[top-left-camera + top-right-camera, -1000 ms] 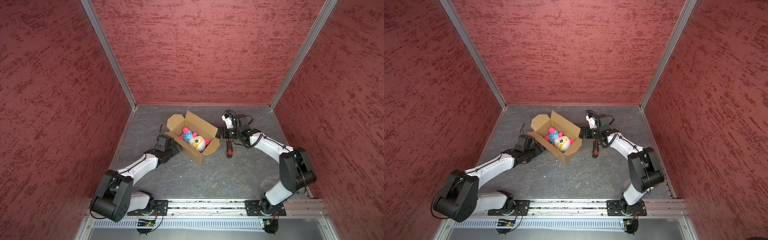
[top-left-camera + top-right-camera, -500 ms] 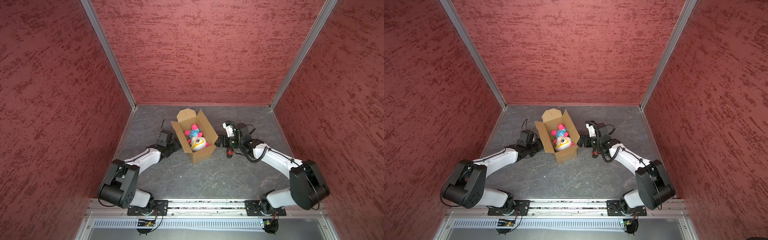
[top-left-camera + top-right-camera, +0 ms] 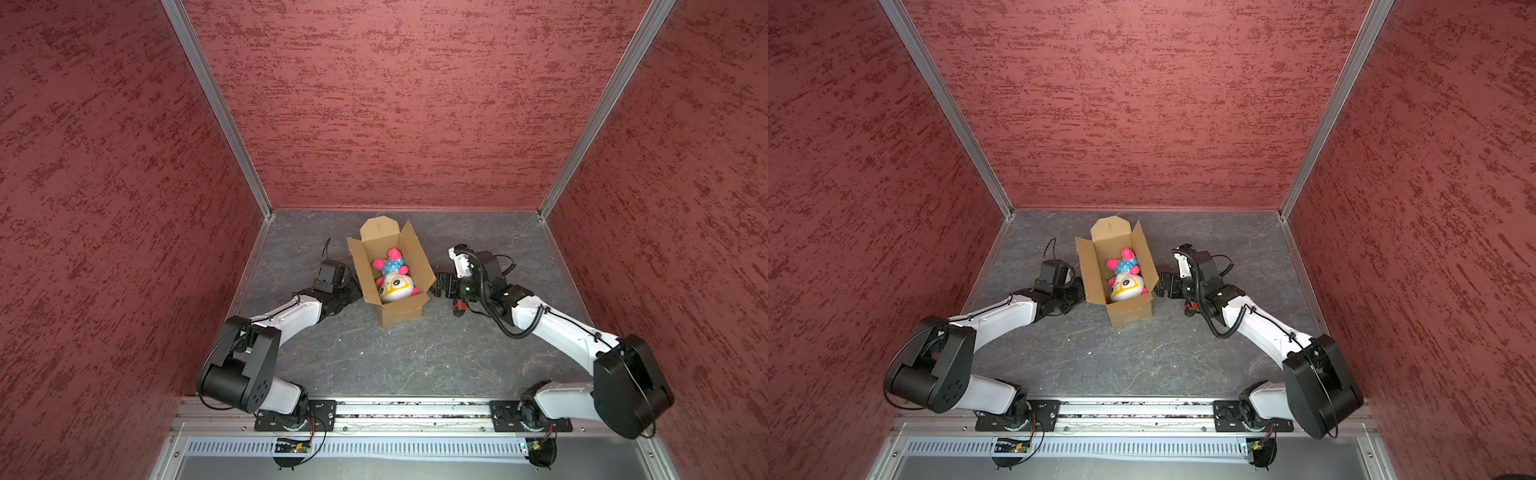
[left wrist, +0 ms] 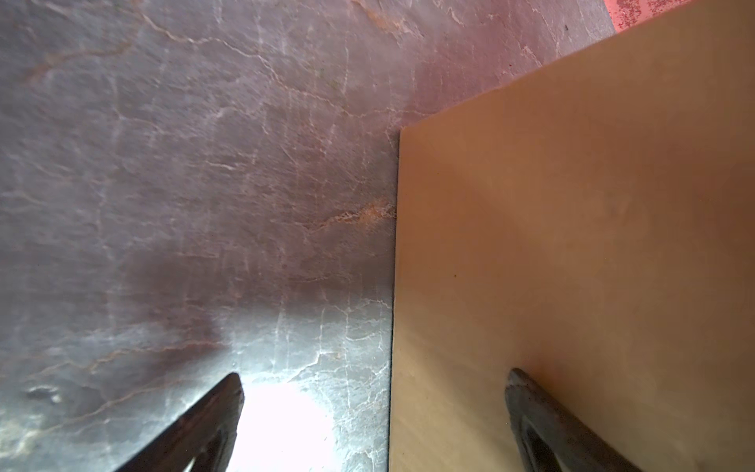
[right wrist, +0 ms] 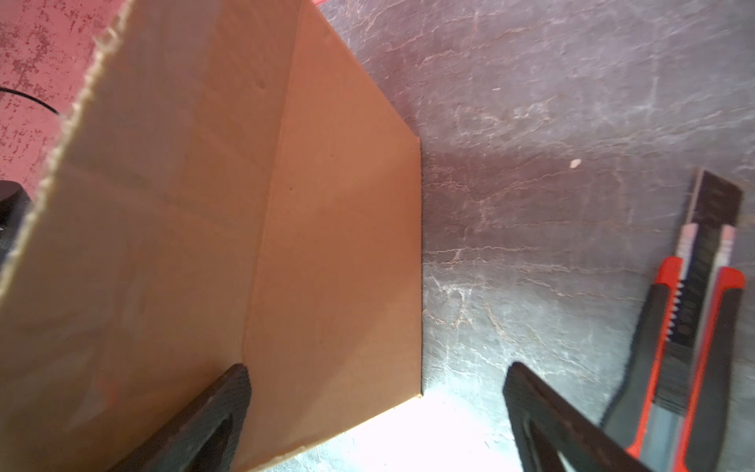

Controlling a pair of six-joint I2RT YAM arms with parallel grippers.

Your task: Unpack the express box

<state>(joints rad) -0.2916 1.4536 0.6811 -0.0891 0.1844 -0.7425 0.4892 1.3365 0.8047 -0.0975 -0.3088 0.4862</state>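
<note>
Since a second ago the box (image 3: pixel 401 311) has swung from slanted to nearly end-on. Now the left hand (image 4: pixel 374 378) and right hand (image 5: pixel 378 367) gape wide, gripping nothing, one finger (image 4: pixel 539 412) of each against a long side, probably to square it. It stands mid-frame on the worktop (image 3: pixel 395 361), flaps up, plush toy (image 3: pixel 394 283) inside; the knife (image 5: pixel 688 323) lies by the right hand.

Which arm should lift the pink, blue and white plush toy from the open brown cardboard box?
Probably right: the open right end effector sits just outside the box wall beside the plush toy; the left end effector is half-hidden behind a flap.
</note>
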